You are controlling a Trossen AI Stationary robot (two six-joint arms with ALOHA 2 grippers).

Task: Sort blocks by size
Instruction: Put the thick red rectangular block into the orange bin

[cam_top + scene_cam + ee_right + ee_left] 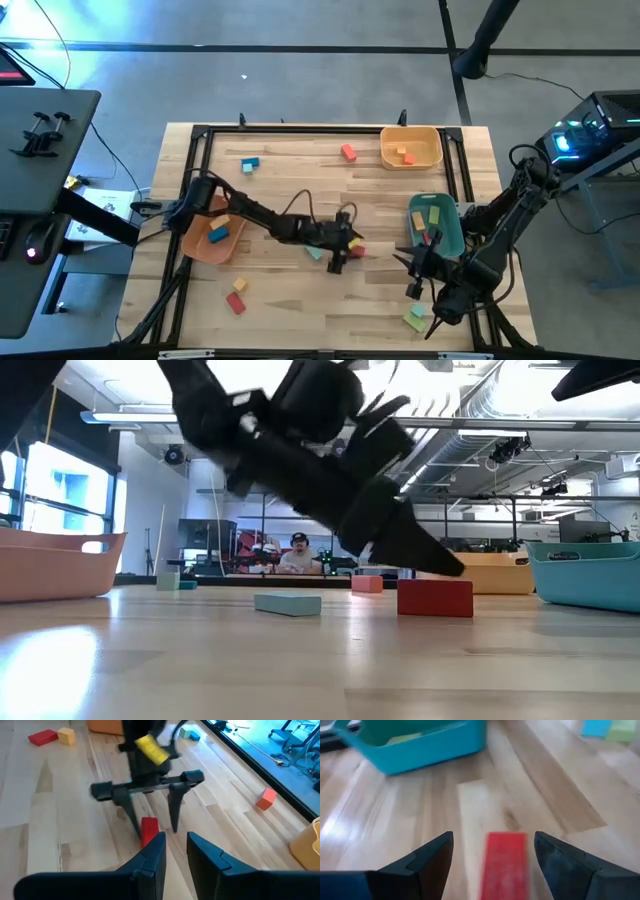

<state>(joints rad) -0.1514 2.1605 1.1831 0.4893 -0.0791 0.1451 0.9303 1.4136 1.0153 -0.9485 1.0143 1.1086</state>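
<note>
two arms work over the bench [300,300]: the left gripper [342,252] hangs near the middle with its fingers [427,857] spread wide either side of a red block [505,865] lying on the wood, not touching it. the right gripper [418,272] sits at about 3 o'clock from it, just beside the teal bin [452,240], fingers [150,857] slightly parted and empty. other blocks lie scattered: a red and yellow pair [237,295] toward 7 o'clock, a blue one [249,164] toward 11, an orange one [348,152] at 12.
</note>
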